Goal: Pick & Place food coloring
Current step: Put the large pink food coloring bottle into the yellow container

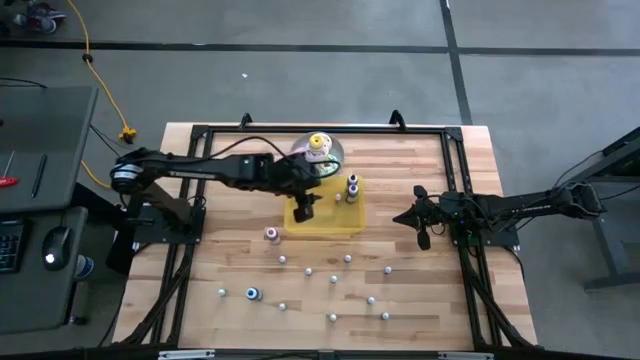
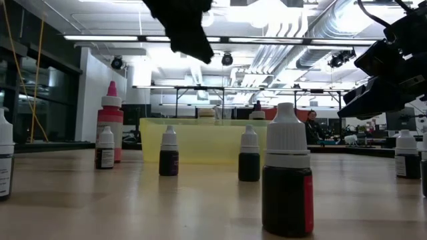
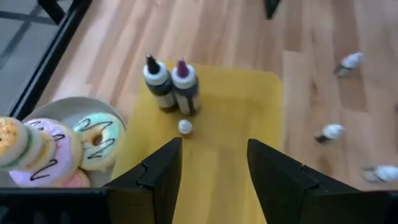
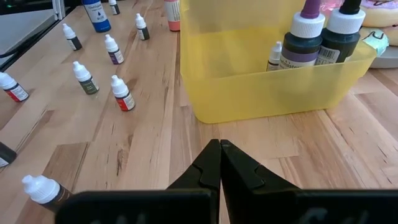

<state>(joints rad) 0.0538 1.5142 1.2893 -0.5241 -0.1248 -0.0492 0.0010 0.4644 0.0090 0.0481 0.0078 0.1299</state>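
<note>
High view shows the food coloring bottles [image 1: 308,271] scattered over the near half of the wooden table [image 1: 200,150], with a pink bottle [image 1: 270,234] and a blue one [image 1: 253,294] among the whitish ones. Three more stand in the yellow tray [image 1: 345,222] at mid-table: two taller dark bottles [image 3: 173,86] side by side and one tiny bottle [image 3: 185,127] just beside them. Labels show on several bottles in the right wrist view, but no writing on them can be read.

Just beyond the tray, a round plate [image 1: 335,156] carries the stack of pastel ring toys [image 1: 318,146]. In the low view a large dark bottle [image 2: 287,173] stands close to the camera and hides part of the tray behind it.

Over the tray's left part hangs the left gripper [image 1: 303,210]; its fingers [image 3: 158,177] stand well apart with nothing between them, the tiny bottle lying just ahead of the gap. To the right of the tray, well apart from it, the right gripper [image 1: 421,236] waits above bare wood, its fingers [image 4: 208,165] pressed together and holding nothing.
</note>
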